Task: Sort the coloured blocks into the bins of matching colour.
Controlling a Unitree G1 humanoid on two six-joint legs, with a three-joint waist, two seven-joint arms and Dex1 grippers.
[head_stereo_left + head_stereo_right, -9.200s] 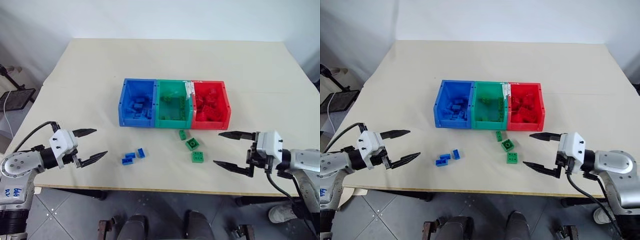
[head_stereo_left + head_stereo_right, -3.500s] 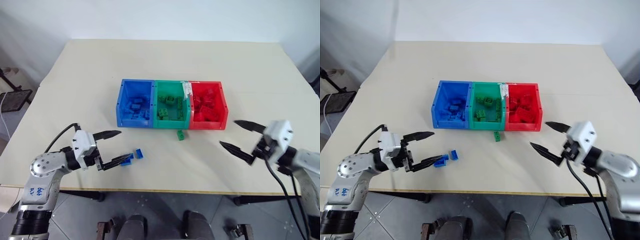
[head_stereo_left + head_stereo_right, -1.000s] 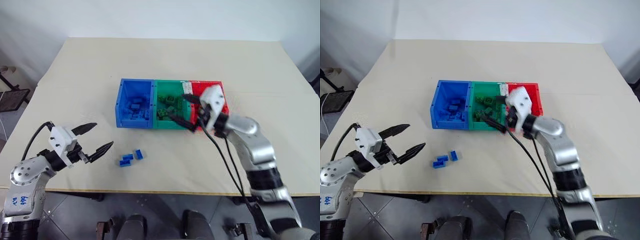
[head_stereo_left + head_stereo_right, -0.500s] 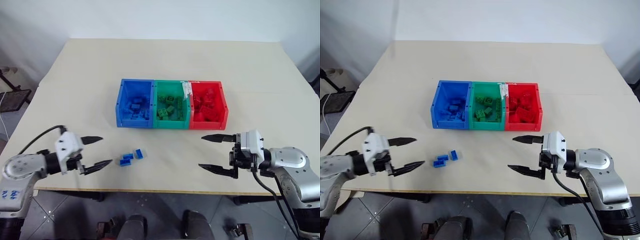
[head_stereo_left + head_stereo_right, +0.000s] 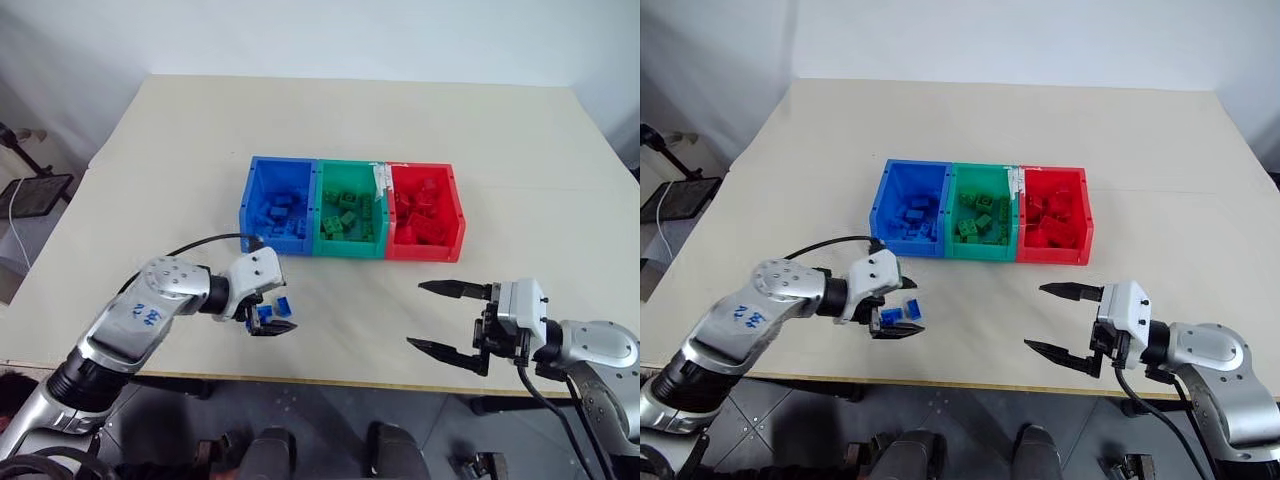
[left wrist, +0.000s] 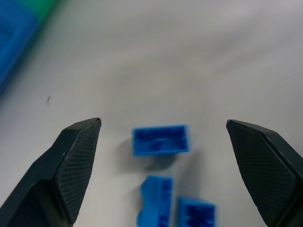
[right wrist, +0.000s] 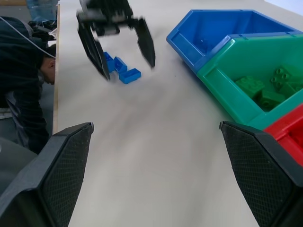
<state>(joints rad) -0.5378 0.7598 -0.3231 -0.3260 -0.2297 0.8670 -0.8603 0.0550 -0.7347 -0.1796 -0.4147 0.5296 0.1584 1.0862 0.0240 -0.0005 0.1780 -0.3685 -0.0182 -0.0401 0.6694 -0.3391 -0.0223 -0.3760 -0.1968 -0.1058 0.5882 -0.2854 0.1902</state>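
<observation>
You have three loose blue blocks (image 6: 160, 140) lying together on the table (image 5: 180, 150), in front of the blue bin (image 5: 278, 205). Your left gripper (image 5: 266, 307) hangs over them, fingers spread wide, holding nothing. Your right gripper (image 5: 440, 318), wide open and empty, sits in front of the red bin (image 5: 425, 212).
</observation>
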